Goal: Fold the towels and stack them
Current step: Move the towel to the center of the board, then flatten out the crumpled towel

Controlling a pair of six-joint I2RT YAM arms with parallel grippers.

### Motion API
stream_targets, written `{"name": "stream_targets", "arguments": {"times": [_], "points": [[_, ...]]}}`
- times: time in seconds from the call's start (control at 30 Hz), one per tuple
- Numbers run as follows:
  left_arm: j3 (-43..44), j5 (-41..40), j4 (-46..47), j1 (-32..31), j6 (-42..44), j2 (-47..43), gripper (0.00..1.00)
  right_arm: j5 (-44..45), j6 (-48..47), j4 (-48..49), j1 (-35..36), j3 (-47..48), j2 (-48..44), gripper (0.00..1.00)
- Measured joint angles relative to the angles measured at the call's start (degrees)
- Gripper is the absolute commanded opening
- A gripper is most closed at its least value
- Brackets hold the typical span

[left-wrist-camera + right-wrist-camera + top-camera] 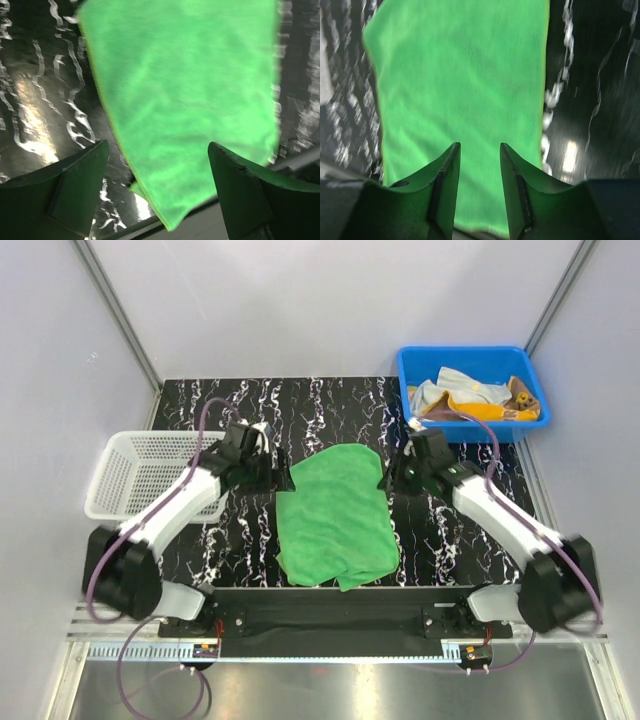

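1. hovered with the left gripper (157,147) spread wide, clamped on nothing, at the left edge of the green towel (335,520).
2. hovered with the right gripper (480,147) parted more narrowly, gripping nothing, at its right edge.
3. found the green towel lying on the black marbled table (450,540) between both arms, possibly doubled once, though hard to tell.
4. saw other towels (470,395) heaped in the blue bin (410,370), a white basket (130,475) opposite.
5. judged the task barely begun: no stack built, most folding left.
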Motion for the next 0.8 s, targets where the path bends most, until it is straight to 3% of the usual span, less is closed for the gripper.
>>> {"name": "stream_targets", "arguments": {"times": [0.13,0.37,0.67,0.73,0.8], "points": [[10.36,-4.81,-0.07,0.61,0.61,14.25,0.8,4.74,-4.57,1.81,0.0,13.64,18.58,0.4],[22.23,-10.01,-0.52,2.01,0.59,27.26,0.75,11.13,-13.29,-0.63,-0.04,39.74,44.94,0.45],[24.15,-9.57,-0.83,2.67,0.55,37.38,0.7,14.4,-17.68,-7.67,-0.24,49.18,54.53,0.47],[24.3,-8.09,-0.59,2.67,0.57,38.77,0.68,14.47,-17.73,-8.76,-0.31,49.18,54.88,0.42],[25.2,-6.45,-0.52,2.67,-0.04,39.17,0.37,14.53,-17.75,-9.55,-0.42,49.16,55.08,0.33]]}}
